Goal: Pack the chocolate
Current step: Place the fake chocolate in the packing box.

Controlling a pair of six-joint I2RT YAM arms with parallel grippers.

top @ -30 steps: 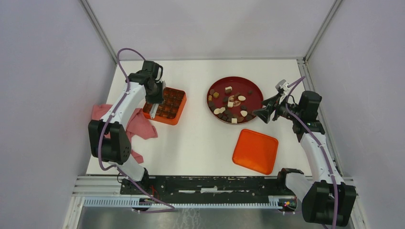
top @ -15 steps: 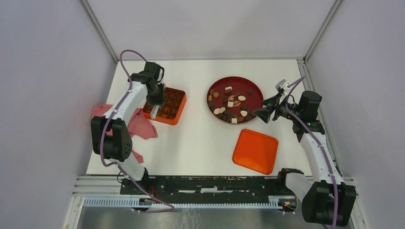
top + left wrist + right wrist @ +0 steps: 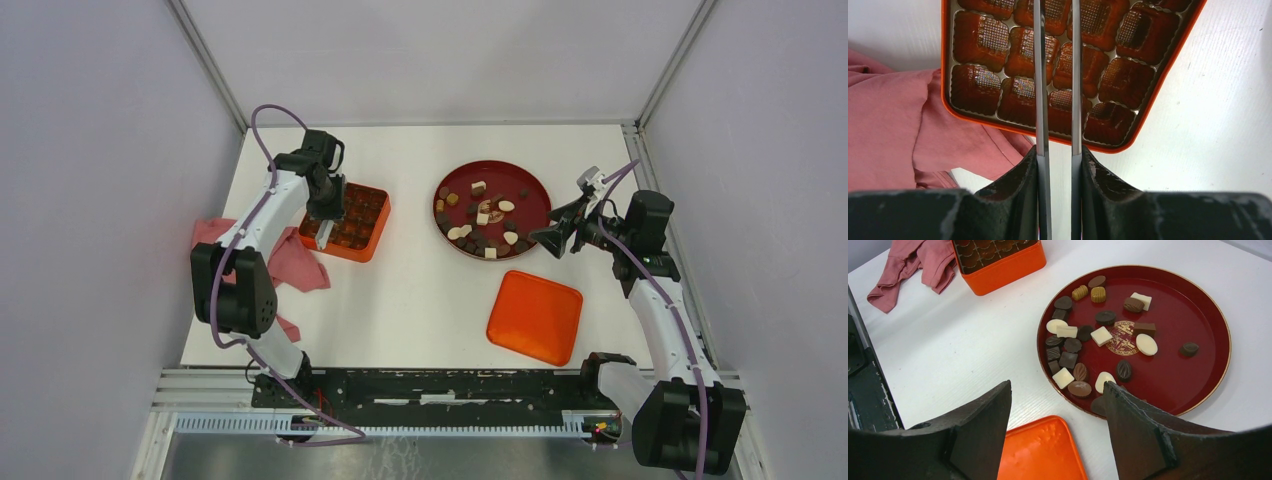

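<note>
- Bench (image 3: 430, 300) carries everything. The round dark-red plate (image 3: 1173, 385) sits toward its right side, and the orange compartmented box (image 3: 1003, 270) sits well apart on the left.
- The loose orange lid (image 3: 535, 317) lies near the plate, on the side toward the arm bases. A pink cloth (image 3: 893, 135) lies just beside the box, and one box corner overlaps it.
- Our right hand (image 3: 1057, 390) is spread wide with nothing between its fingers. It hangs at the plate's near-right rim and faces in across it.
- Our left hand (image 3: 1056, 20) hovers over the box with its fingers a narrow gap apart. Their tips run out of the left wrist view, so we cannot tell whether they pinch a piece.
- All the chocolate (image 3: 1101, 336) we can see is on the plate. It lies straight ahead of the right hand, with the nearest cluster just past the fingertips and a little to the left.
- We judge that the right arm is the nearer one for the next pick.
- The oval pieces lie at mixed angles, so each needs its own wrist turn.
- A gold emblem (image 3: 1122, 335) marks the plate's centre, and we cannot read its lettering. We see no other label or brand.
</note>
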